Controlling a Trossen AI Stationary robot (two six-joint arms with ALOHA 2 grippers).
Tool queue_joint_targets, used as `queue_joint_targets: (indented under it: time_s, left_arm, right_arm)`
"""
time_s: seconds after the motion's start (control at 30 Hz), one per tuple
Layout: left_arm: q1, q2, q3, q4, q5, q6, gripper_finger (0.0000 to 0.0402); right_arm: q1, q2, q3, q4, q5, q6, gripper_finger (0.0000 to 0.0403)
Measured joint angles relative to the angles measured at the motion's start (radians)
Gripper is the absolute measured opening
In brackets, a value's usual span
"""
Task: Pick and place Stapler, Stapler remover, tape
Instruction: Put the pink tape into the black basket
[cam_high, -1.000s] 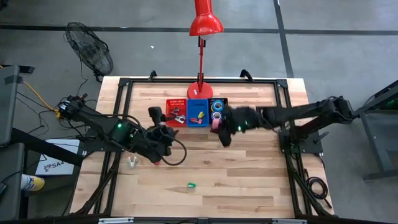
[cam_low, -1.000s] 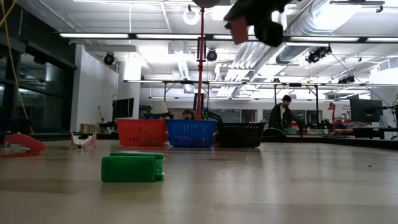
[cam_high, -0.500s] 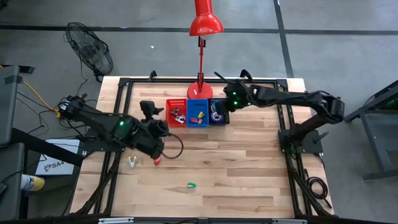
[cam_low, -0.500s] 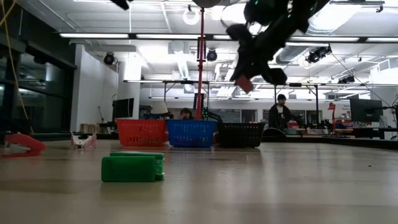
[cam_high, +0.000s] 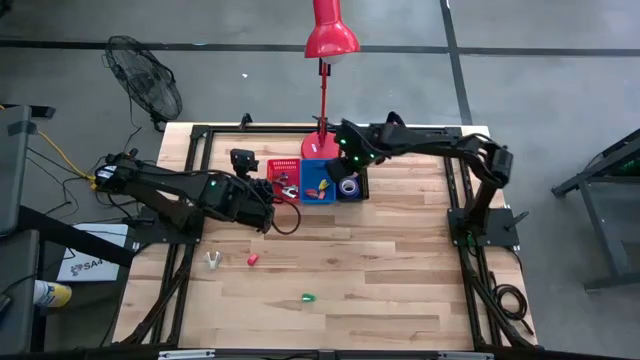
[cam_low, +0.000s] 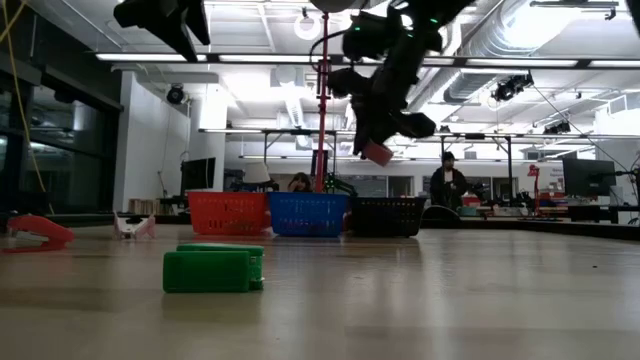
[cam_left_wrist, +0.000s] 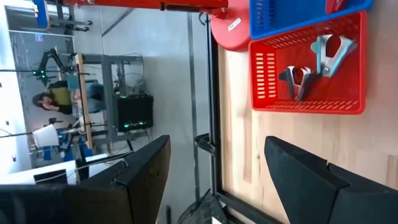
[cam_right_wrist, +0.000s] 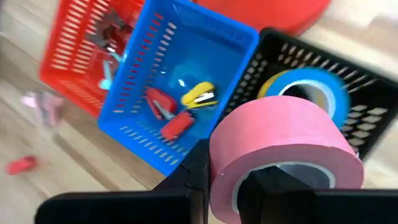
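Above the black bin, keep the right gripper pinching the pink tape; release only when centred at 12 o'clock.

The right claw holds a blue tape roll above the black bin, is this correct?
Not quite: the roll in the right claw is pink, as the right wrist view shows. A blue roll lies in the black bin below it.
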Motion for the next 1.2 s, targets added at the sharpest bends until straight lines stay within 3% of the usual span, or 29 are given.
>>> queue_joint_targets:
  time_s: [0.23, 0.43, 1.2]
  left_arm:
    - [-0.001, -0.005, 0.0, 0.001, -0.007, 0.025, 0.0257]
    - [-0.001, -0.005, 0.0, 0.001, -0.007, 0.034, 0.0257]
    - [-0.001, -0.005, 0.0, 0.003, 0.006, 0.032, 0.0257]
  right_arm:
    - [-0.02, 0.182, 0.287, -0.386, 0.014, -0.156, 0.0034]
    - [-0.023, 0.289, 0.363, -0.527, -0.044, -0.259, 0.0034]
    - [-0.042, 0.321, 0.364, -0.408, -0.093, -0.086, 0.0034]
